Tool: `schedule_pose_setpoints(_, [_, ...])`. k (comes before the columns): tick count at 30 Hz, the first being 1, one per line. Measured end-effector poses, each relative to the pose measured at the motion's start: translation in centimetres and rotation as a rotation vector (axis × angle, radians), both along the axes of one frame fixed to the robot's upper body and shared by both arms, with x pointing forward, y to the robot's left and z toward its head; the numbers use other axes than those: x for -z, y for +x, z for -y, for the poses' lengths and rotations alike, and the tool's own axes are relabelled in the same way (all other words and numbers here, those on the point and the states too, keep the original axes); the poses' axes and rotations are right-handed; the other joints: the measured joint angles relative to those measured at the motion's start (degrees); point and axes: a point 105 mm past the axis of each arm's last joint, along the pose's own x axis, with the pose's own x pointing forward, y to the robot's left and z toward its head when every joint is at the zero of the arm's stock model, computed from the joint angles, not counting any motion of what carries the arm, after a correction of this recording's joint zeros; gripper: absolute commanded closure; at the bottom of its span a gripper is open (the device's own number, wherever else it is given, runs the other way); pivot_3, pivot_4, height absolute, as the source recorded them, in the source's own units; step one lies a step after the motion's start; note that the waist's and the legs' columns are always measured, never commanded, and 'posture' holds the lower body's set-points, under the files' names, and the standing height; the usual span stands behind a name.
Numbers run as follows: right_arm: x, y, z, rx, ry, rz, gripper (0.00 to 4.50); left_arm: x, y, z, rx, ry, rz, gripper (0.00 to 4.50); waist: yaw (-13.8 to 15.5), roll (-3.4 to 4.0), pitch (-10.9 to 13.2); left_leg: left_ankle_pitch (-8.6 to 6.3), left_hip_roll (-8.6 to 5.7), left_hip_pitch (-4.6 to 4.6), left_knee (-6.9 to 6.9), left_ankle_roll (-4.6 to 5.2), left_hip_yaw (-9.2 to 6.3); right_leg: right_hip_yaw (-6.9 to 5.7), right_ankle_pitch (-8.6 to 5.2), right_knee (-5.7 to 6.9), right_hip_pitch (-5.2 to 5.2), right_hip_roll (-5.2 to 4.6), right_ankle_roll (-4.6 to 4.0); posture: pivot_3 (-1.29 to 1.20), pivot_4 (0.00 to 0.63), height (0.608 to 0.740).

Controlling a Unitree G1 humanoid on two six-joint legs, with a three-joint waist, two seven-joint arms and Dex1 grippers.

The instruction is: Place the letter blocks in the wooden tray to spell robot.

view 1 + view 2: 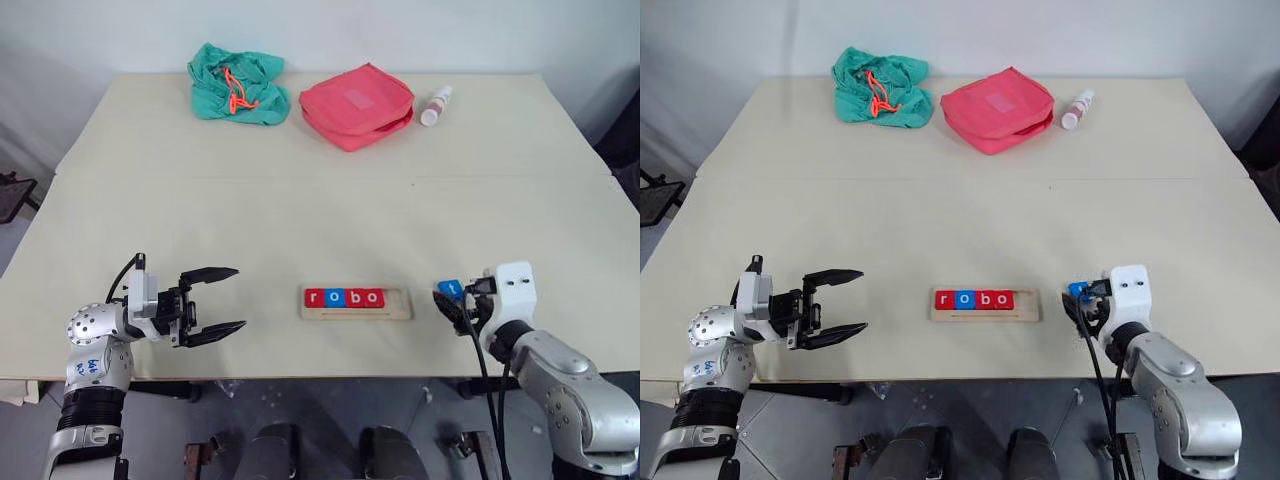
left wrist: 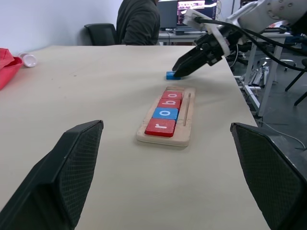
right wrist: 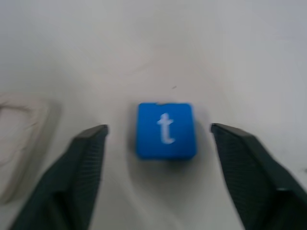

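A blue tile marked with a white "t" [image 3: 166, 130] lay flat on the pale table [image 1: 300, 190], just to the right of the wooden tray [image 1: 357, 312] and apart from it. It was the last of the letter blocks outside the tray. Inside the groove, four tiles [image 1: 344, 297] sat side by side — red, blue, red, red — reading "robo", with one bare slot left at the tray's right end.

The right gripper [image 3: 158, 139] sat low over the blue tile with its two black fingers spread wide, one on each side and neither touching it. The view from the wrist was blurred, so how near the fingertips stood to the table was hard to judge. The left gripper [image 1: 215, 303] hung above the table well to the left of the tray, pointing toward it, released and empty.

The step in hand looked like picking up the final letter. Next, the fingers would need to close squarely on the tile's edges, then carry it to the bare slot — keeping the "t" the same way up as its neighbours.
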Motion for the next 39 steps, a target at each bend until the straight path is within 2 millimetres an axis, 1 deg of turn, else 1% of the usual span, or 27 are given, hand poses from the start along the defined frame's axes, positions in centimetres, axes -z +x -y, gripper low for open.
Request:
schedule_pose_setpoints(3, [-0.1,-0.5,0.0,-0.057,-0.02,-0.005,0.02,0.0,0.0,0.0,0.001,0.0,-0.001,0.0,0.0,0.0,0.0,0.0,-0.02,0.0,0.04,0.01,0.04,0.03,0.0,-0.02,0.01,-0.01,0.0,0.0,0.15,0.74])
schedule_pose_setpoints(6, [-1.3,-1.0,0.4,-0.195,-0.112,0.004,0.02,0.0,0.0,0.1,0.002,-0.001,0.0,0.0,0.0,0.0,0.0,0.0,0.0,0.0,0.03,0.01,0.04,0.01,0.0,-0.06,0.04,0.0,0.0,0.0,0.15,0.74])
schedule_pose_setpoints(9, [-2.0,-1.5,0.6,-0.34,-0.197,-0.008,0.02,0.0,0.0,0.1,0.003,-0.003,0.0,0.0,0.0,-0.04,0.0,0.0,0.02,0.01,0.03,0.01,0.05,-0.01,0.0,-0.08,0.07,0.01,0.0,0.0,0.15,0.74])
schedule_pose_setpoints(11, [-2.0,-1.8,0.4,-0.431,-0.227,-0.019,0.02,0.0,0.0,0.2,0.006,-0.008,-0.001,0.0,0.0,-0.04,0.0,0.0,0.02,0.01,0.03,0.01,0.07,-0.01,0.0,-0.1,0.08,0.01,0.0,0.0,0.15,0.74])
schedule_pose_setpoints(14, [-1.7,-2.0,0.9,-0.588,-0.299,-0.079,0.02,0.1,0.0,0.4,0.009,-0.01,-0.001,0.0,0.0,-0.04,0.0,0.0,0.0,0.01,0.07,0.02,0.09,-0.02,0.0,-0.13,0.12,-0.01,0.0,0.0,0.15,0.74])
schedule_pose_setpoints(15, [-1.7,-1.6,1.4,-0.667,-0.356,-0.11,0.02,0.2,-0.1,0.4,0.01,-0.01,-0.001,0.0,0.0,-0.05,0.0,0.0,0.01,0.02,0.1,0.05,0.17,0.0,0.0,-0.18,0.12,-0.02,0.0,0.0,0.15,0.74])
schedule_pose_setpoints(17, [-2.6,-0.3,2.7,-0.748,-0.451,-0.109,0.02,0.3,-0.3,0.7,0.014,-0.02,-0.002,0.0,-0.1,-0.05,0.0,0.0,0.04,0.05,0.11,0.06,0.21,0.0,0.0,-0.22,0.14,-0.02,0.0,0.0,0.15,0.74])
schedule_pose_setpoints(19, [-3.0,0.6,3.1,-0.797,-0.506,-0.093,0.02,0.5,-0.5,1.0,0.018,-0.023,-0.003,0.0,-0.1,-0.06,0.0,0.0,0.09,0.04,0.08,0.05,0.19,-0.03,0.0,-0.21,0.12,0.01,0.0,0.0,0.15,0.74])
schedule_pose_setpoints(22, [-2.5,2.4,3.8,-0.894,-0.589,-0.118,0.02,0.6,-1.1,1.0,0.002,-0.021,0.002,0.0,-0.2,-0.06,0.0,0.0,0.08,0.03,0.08,0.05,0.23,-0.03,0.0,-0.21,0.09,-0.02,0.0,0.0,0.15,0.74])
schedule_pose_setpoints(24, [-2.5,3.3,4.2,-0.923,-0.623,-0.129,0.02,0.6,-1.4,1.0,-0.01,-0.021,0.004,0.0,-0.2,-0.05,0.0,0.0,0.09,0.02,0.09,0.05,0.23,-0.05,0.0,-0.21,0.09,-0.02,0.0,0.0,0.15,0.74])
schedule_pose_setpoints(29, [-2.4,5.1,3.6,-1.018,-0.674,-0.12,0.02,1.3,-2.5,0.7,-0.051,-0.023,-0.023,0.0,-0.1,-0.06,0.0,0.0,0.1,0.02,0.14,0.05,0.19,-0.07,0.0,-0.21,0.11,-0.02,0.0,0.0,0.15,0.74])
schedule_pose_setpoints(34, [-2.5,5.8,3.2,-1.083,-0.713,-0.114,0.02,1.3,-3.0,0.7,-0.077,-0.024,-0.024,0.0,-0.2,-0.1,0.0,0.0,0.13,0.03,0.19,0.04,0.16,-0.08,0.0,-0.21,0.16,0.0,0.0,0.0,0.15,0.74])
schedule_pose_setpoints(37, [-2.4,5.8,3.2,-1.11,-0.719,-0.118,0.6,1.3,-3.1,0.7,-0.087,-0.025,-0.025,0.0,-0.1,-0.13,0.0,0.0,0.13,0.04,0.19,0.04,0.16,-0.09,0.0,-0.21,0.18,0.0,0.0,0.0,0.15,0.74])
schedule_pose_setpoints(39, [-2.2,5.7,3.1,-1.127,-0.717,-0.127,1.21,1.3,-3.1,0.6,-0.094,-0.027,-0.028,0.0,-0.1,-0.17,-0.1,0.0,0.13,0.05,0.2,0.04,0.17,-0.08,0.0,-0.21,0.19,0.0,0.0,0.0,0.15,0.74])
